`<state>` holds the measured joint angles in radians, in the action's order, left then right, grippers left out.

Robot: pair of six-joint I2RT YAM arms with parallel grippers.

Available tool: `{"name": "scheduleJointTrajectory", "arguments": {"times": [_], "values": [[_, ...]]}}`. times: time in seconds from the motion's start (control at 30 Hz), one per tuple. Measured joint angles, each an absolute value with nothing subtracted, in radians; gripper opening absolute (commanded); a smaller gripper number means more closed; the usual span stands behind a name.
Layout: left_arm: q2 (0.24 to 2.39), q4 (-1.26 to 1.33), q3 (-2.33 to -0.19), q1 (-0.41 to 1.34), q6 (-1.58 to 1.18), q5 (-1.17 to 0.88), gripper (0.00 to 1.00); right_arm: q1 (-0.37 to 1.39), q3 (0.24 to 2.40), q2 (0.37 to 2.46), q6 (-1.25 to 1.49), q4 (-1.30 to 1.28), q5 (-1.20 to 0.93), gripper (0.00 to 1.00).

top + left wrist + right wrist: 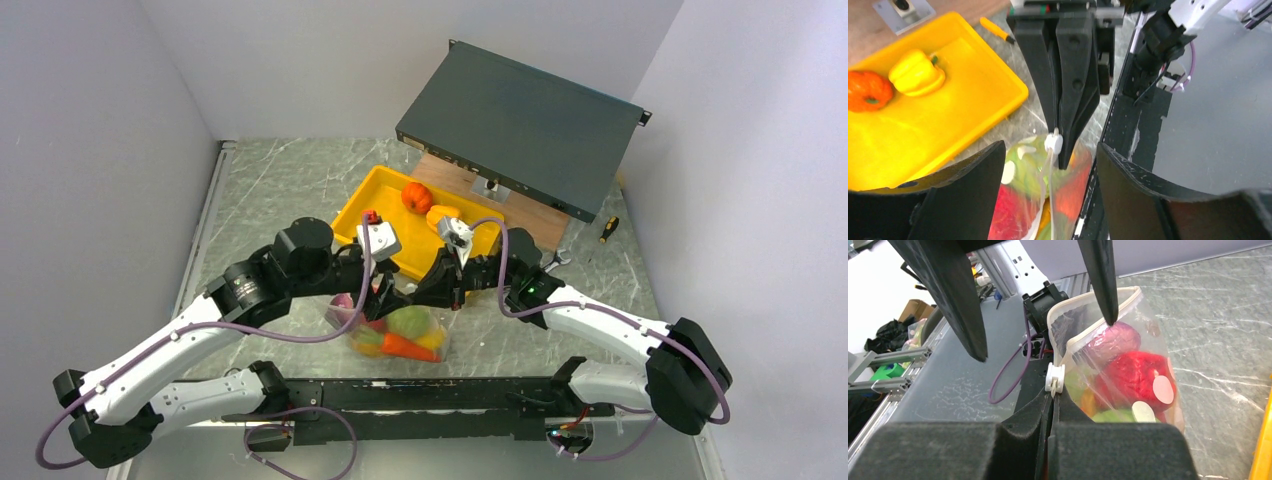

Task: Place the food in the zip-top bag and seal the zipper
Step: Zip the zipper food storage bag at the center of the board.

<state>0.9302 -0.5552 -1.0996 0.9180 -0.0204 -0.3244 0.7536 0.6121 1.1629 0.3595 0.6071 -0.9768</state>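
Right pincer (1060, 152) clenched on white zipper slider (1054, 378) of clear plastic zip-top bag (1150, 327) holding toy food (1133, 377); left pincer (1045, 340) spread open astride its mouth

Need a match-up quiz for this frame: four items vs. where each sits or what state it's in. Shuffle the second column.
1. yellow pepper
2. red food
3. white zipper slider
4. left tool

A. open
B. inside the zip-top bag
C. pinched by the right tool
D. on the yellow tray

Pairs: 1-D, 2-B, 3-C, 4-A
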Motion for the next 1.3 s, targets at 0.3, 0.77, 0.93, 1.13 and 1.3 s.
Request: {"name": "scheduleJointTrajectory", "arguments": {"times": [0.3,0.77,0.93,1.13,1.3], "values": [[0.986,-0.535,-1.145,0.918,0.021,-0.366,0.65,0.755,0.604,1.144,0.351,0.607,-0.967,0.0],[0.998,-0.527,-1.119,0.918,0.037,-0.397,0.44,0.763,0.6,1.144,0.35,0.608,-0.967,0.0],[1.007,-0.528,-1.119,0.918,0.04,-0.398,0.39,0.767,0.6,1.143,0.348,0.608,-0.966,0.0],[1.014,-0.544,-1.119,0.918,0.041,-0.397,0.33,0.77,0.599,1.139,0.348,0.608,-0.954,0.0],[1.014,-0.547,-1.119,0.918,0.043,-0.406,0.16,0.771,0.599,1.137,0.347,0.606,-0.942,0.0]]}}
